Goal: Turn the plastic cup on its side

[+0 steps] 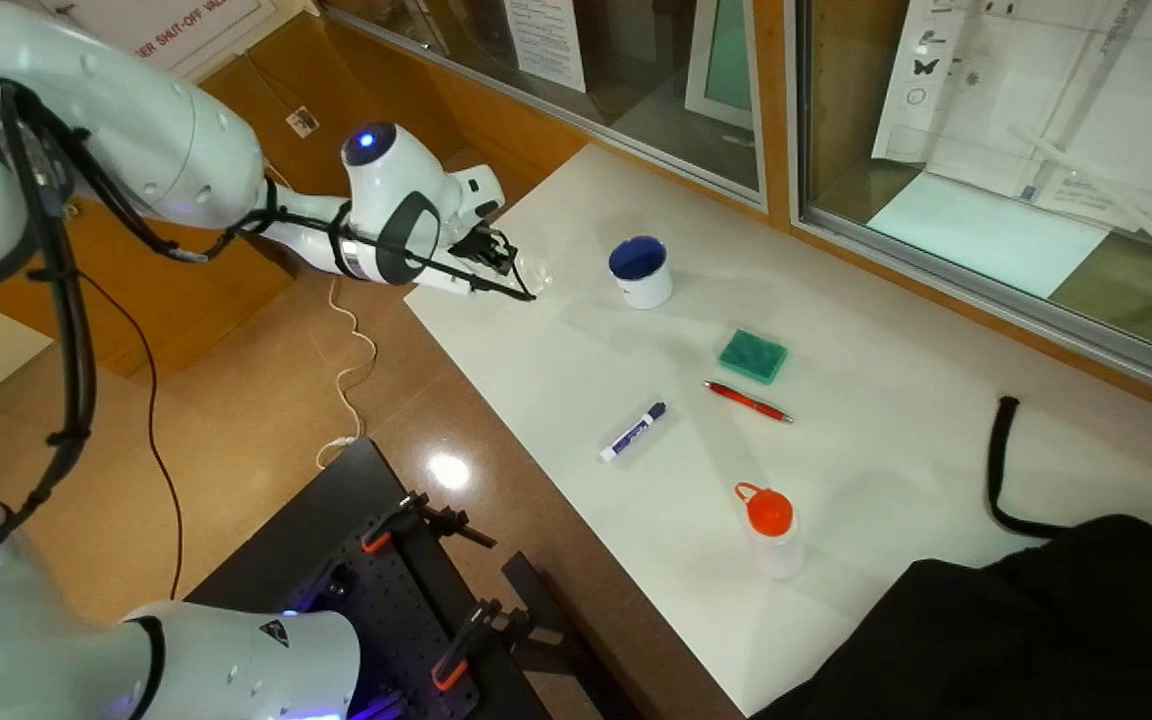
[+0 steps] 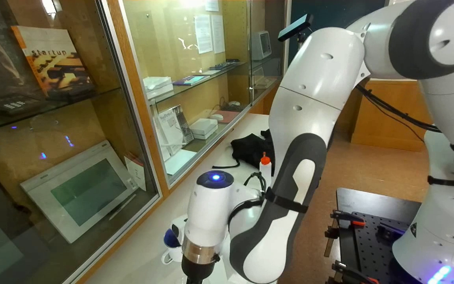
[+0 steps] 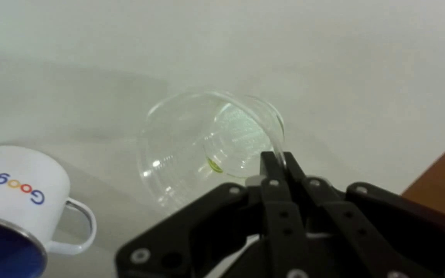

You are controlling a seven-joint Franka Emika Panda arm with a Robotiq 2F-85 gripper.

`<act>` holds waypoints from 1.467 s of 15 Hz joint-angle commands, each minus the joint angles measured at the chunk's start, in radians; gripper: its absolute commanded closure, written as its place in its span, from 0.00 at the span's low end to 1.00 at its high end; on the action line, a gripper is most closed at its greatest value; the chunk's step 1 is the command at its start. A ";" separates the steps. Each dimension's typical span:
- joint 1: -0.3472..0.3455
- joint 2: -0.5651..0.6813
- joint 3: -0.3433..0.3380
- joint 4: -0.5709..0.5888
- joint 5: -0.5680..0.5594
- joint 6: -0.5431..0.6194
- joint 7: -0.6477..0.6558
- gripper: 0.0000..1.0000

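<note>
A clear plastic cup (image 3: 207,143) with a small yellow-green mark fills the middle of the wrist view. Its open mouth faces the camera and its base shows through it. My gripper (image 3: 278,158) has its fingertips closed on the cup's rim, one finger inside the wall and one outside. In an exterior view the gripper (image 1: 508,265) is low over the far end of the white table (image 1: 576,370), with the cup (image 1: 538,272) faint at its fingertips. I cannot tell whether the cup touches the table. In another exterior view the arm hides cup and fingers.
A white mug (image 3: 17,181) with a blue inside stands near the cup; it also shows in an exterior view (image 1: 642,285). A green block (image 1: 753,356), red pen (image 1: 748,402), marker (image 1: 633,432), orange-capped bottle (image 1: 774,530) and black cloth (image 1: 1026,630) lie farther along. A glass cabinet (image 1: 786,200) borders the table.
</note>
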 commanded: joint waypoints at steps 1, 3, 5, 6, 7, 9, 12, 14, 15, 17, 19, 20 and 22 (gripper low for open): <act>-0.260 -0.024 0.264 -0.143 0.132 0.226 -0.172 0.99; -0.414 0.072 0.419 -0.152 0.064 0.356 -0.167 0.99; -0.566 0.162 0.542 -0.195 -0.069 0.478 -0.146 0.99; -0.638 0.213 0.584 -0.218 -0.164 0.527 -0.140 0.99; -0.709 0.250 0.609 -0.247 -0.262 0.556 -0.133 0.99; -0.846 0.281 0.642 -0.256 -0.400 0.473 -0.116 0.99; -0.961 0.318 0.634 -0.286 -0.478 0.461 -0.126 0.99; -1.011 0.345 0.626 -0.304 -0.504 0.461 -0.131 0.99; -1.023 0.355 0.621 -0.310 -0.509 0.461 -0.132 0.99; -1.036 0.371 0.610 -0.321 -0.505 0.459 -0.131 0.99; -1.025 0.363 0.586 -0.323 -0.493 0.452 -0.109 0.99; -1.018 0.360 0.574 -0.322 -0.486 0.453 -0.107 0.99; -0.994 0.355 0.542 -0.314 -0.457 0.458 -0.114 0.99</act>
